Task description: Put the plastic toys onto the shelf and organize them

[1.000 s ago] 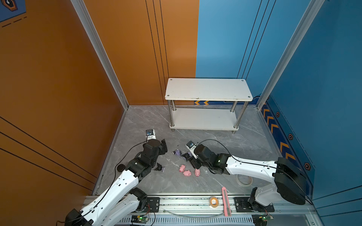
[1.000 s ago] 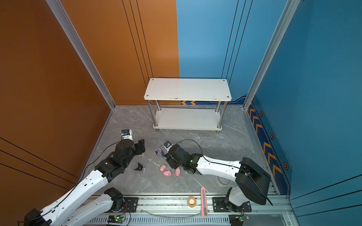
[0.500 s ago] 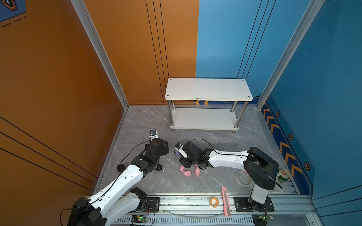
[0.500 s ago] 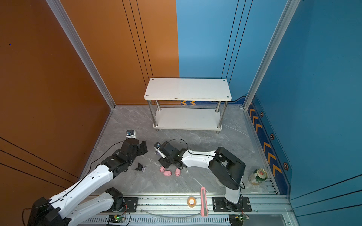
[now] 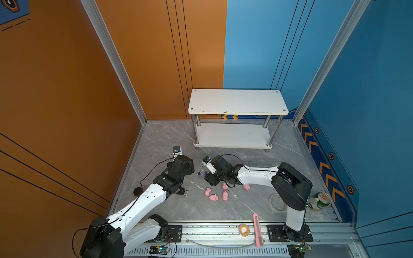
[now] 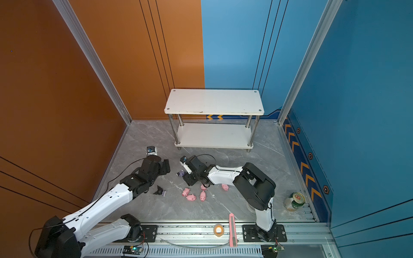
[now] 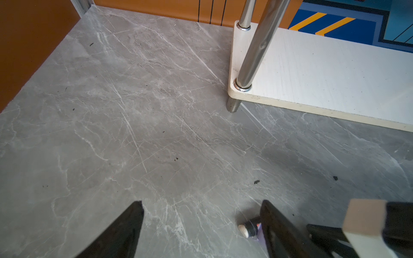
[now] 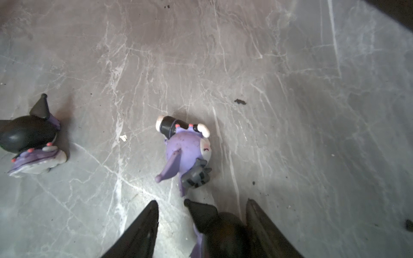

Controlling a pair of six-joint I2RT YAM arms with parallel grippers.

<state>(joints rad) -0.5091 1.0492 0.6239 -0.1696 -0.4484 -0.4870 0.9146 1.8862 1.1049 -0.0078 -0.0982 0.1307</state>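
Since the right claw (image 8: 201, 201) stands low over the grey marbled tabletop (image 5: 161, 138) with its jaws apart and a black-eared figurine (image 8: 214, 225) between them, the step in hand looks like the opening of the claw for a grasp. That toy sits against one finger, with bare tabletop showing on its other side, so nothing is gripped yet. I would centre the claw first, so that both fingers meet the rounded black head together and not the pointed ear, which would likely slip out. A gentle squeeze and a straight lift should do, as the toy looks small, hard and smooth. Just ahead of the fingertips a purple figurine (image 8: 187, 154) lies on its side, with a lilac body, a white face and a black stub capped in white; a push forward would knock it. The left claw (image 7: 202, 202) is spread wide and empty, well above the tabletop but close to the right claw, so the arms are crowded and the left would do better to hold off. In a top view a third figurine (image 5: 184, 191), black-hooded over a purple-and-white base, sits at about 8 o'clock from the right claw. Five pink pig figures (image 5: 213, 197) cluster at 5 o'clock from it. The shelf (image 5: 237, 101), both white boards bare, stands at 12 o'clock, well apart.
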